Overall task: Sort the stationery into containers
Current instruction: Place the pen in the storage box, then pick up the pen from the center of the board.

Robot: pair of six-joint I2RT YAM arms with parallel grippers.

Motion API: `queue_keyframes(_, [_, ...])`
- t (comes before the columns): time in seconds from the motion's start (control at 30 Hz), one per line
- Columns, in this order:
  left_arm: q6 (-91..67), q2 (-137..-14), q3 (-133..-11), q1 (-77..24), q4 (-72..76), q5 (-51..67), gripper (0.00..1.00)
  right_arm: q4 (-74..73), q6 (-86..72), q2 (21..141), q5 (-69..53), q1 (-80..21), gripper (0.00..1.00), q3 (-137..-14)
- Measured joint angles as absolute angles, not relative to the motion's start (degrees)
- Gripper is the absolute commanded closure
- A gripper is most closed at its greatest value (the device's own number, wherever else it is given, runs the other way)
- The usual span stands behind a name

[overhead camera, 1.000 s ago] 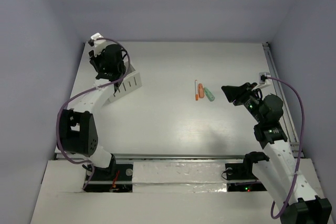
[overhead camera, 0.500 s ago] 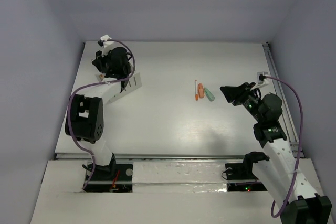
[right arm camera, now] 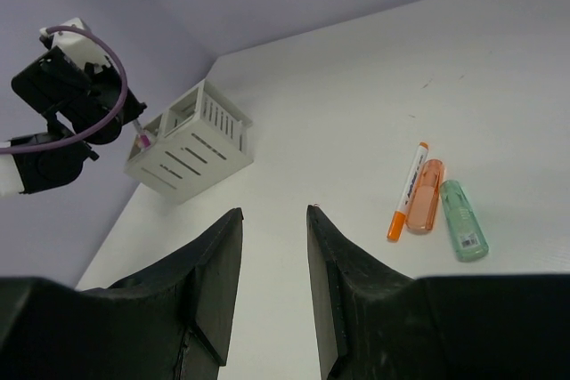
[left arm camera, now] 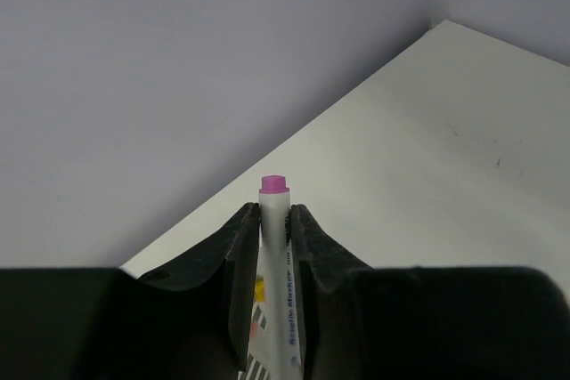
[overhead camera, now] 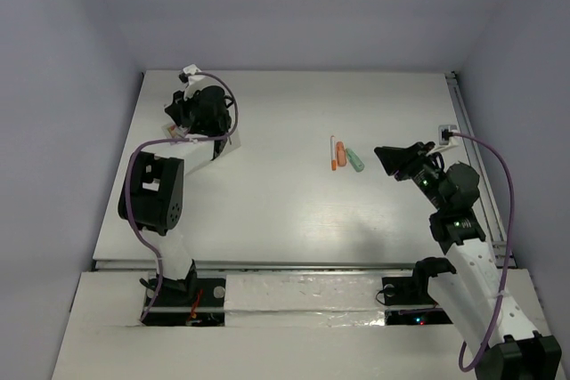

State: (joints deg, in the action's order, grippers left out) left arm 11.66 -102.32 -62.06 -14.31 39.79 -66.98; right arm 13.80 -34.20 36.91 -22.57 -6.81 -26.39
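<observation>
Left wrist view is where the magenta-ended pen [left arm camera: 274,260] is best seen: a thin white barrel pinched between the two fingers [left arm camera: 239,239] of the left gripper [left arm camera: 274,220], which is closed on it, with only the short magenta end left proud of the fingertips. The pen is judged to be light and stiff, with a smooth round plastic barrel that could pivot or slide in a narrow pinch, so a hold on the barrel near the capped end, as here, is thought suitable for steering the tip. Its long axis is laid along the gripper's own line, magenta end leading away from the wrist. In the right wrist view that end is seen pointing at the organiser box [right arm camera: 189,144], at the rim of the compartment farther from the remaining stationery; whether the tip is already inside cannot be told. The box is stood upright, its two square compartments open upward. Well apart from the box, on the side away from the left gripper, three pieces are laid close together and nearly parallel: an orange-ended pen [right arm camera: 405,193], an orange marker [right arm camera: 426,209] just beside it, and a mint-green marker [right arm camera: 464,231] beyond that. The right gripper [right arm camera: 272,220] is held above the table on that same side of the box, its jaws parted and nothing held between them.
</observation>
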Motion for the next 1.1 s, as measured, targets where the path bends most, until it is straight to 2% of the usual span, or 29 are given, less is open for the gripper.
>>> queue_keyframes(0.23, [11.5, -101.9, -60.2, -14.7, 40.5, -67.1, 0.62, 14.0, -34.3, 37.2, -22.6, -6.8, 0.6, -26.4])
queue_keyframes(0.37, [10.2, -99.4, -59.5, -15.8, 39.1, -66.6, 0.62, 14.0, -34.3, 37.2, -22.6, -6.8, 0.61, -26.4])
queue_keyframes(0.4, [9.4, -98.3, -59.5, -16.3, 38.4, -66.3, 0.62, 14.0, -34.3, 37.2, -22.6, -6.8, 0.65, -26.4])
queue_keyframes(0.43, [8.5, -97.0, -59.5, -16.9, 37.3, -66.0, 0.65, 14.0, -34.3, 37.2, -22.6, -6.8, 0.69, -26.4])
queue_keyframes(0.5, [6.3, -94.0, -59.5, -18.6, 35.1, -64.9, 0.74, 14.0, -34.4, 37.2, -22.7, -6.8, 0.85, -26.4])
queue_keyframes(0.53, [5.3, -92.3, -59.6, -19.8, 33.8, -63.8, 0.88, 14.0, -34.3, 37.2, -22.7, -6.8, 0.98, -26.4])
queue_keyframes(0.57, [4.0, -90.7, -59.9, -21.2, 32.6, -63.0, 0.95, 14.0, -34.2, 37.4, -22.7, -6.8, 1.0, -26.4])
queue_keyframes(0.63, [0.7, -87.7, -61.6, -25.1, 28.3, -59.0, 1.0, 13.5, -34.2, 38.0, -22.5, -6.8, 1.0, -26.5])
queue_keyframes(0.77, [-8.8, -87.5, -70.9, -33.6, 17.8, -48.2, 1.0, 11.2, -33.8, 39.8, -20.8, -6.8, 0.98, -27.0])
queue_keyframes(0.9, [-18.5, -92.8, -79.8, -40.0, 9.1, -35.9, 1.0, 8.4, -33.2, 40.0, -17.5, -6.8, 0.94, -27.4])
queue_keyframes(1.1, [-28.3, -104.6, -81.6, -45.0, 2.6, -22.1, 0.97, 5.8, -32.8, 38.0, -12.4, -6.8, 0.9, -27.6])
